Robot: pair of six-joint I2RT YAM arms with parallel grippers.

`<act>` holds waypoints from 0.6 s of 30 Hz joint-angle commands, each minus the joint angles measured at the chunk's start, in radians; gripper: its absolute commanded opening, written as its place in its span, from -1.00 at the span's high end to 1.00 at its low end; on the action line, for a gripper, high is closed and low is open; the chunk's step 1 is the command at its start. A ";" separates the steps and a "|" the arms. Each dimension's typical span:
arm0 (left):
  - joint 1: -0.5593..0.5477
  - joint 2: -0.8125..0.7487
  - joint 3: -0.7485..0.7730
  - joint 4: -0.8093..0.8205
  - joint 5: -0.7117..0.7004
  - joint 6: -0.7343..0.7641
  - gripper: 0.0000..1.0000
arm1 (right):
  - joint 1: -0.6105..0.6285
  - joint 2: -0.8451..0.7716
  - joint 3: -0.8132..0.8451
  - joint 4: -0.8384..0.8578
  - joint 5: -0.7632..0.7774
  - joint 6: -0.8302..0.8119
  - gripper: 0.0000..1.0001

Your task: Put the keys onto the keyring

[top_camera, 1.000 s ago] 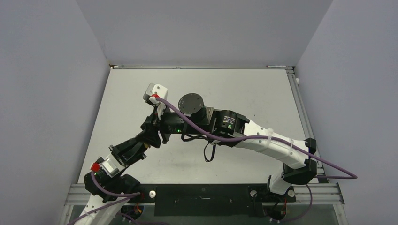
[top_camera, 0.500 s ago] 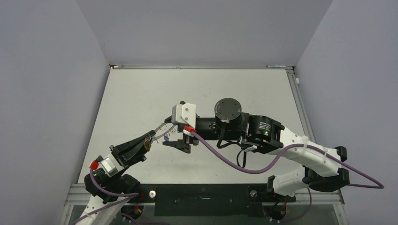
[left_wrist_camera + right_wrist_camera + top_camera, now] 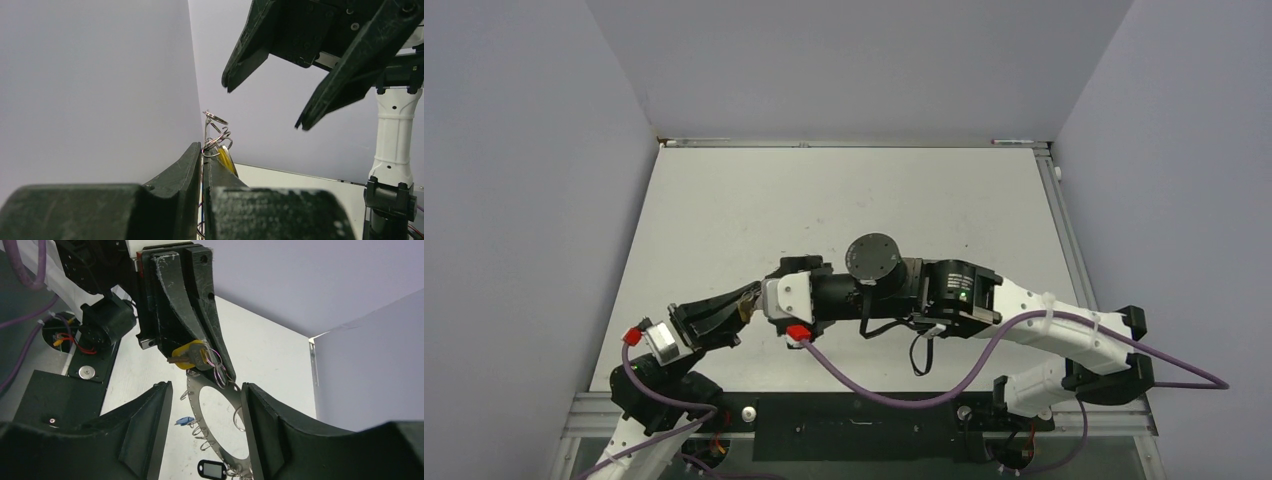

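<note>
My left gripper is shut on the top of the keyring, a flat silvery-grey loop with several small split rings that hangs below the fingers. The yellow-headed key lies against the left fingers at the grip; it also shows in the left wrist view beside the left gripper. A blue-headed key hangs on the loop's left side. The dark-rimmed one hangs at the bottom. My right gripper is open, its fingers on either side of the loop. In the top view the two grippers meet near the front left.
The white table lies below, walled on the left, back and right. The black base plate and left arm base are at the near edge. A purple cable loops from the right wrist over the front of the table.
My right arm has shifted a little towards the near right and rolled over, bringing its open fingers around the hanging keyring. My left gripper has stayed shut and shifted slightly.
</note>
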 commanded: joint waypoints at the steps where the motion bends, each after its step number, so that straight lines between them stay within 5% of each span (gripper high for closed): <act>1: 0.006 -0.012 0.031 -0.040 -0.006 -0.032 1.00 | 0.042 0.048 -0.002 0.024 0.105 -0.055 -0.04; 18: 0.006 -0.018 0.035 -0.073 0.004 -0.027 1.00 | 0.082 0.037 -0.049 0.097 0.227 -0.130 0.10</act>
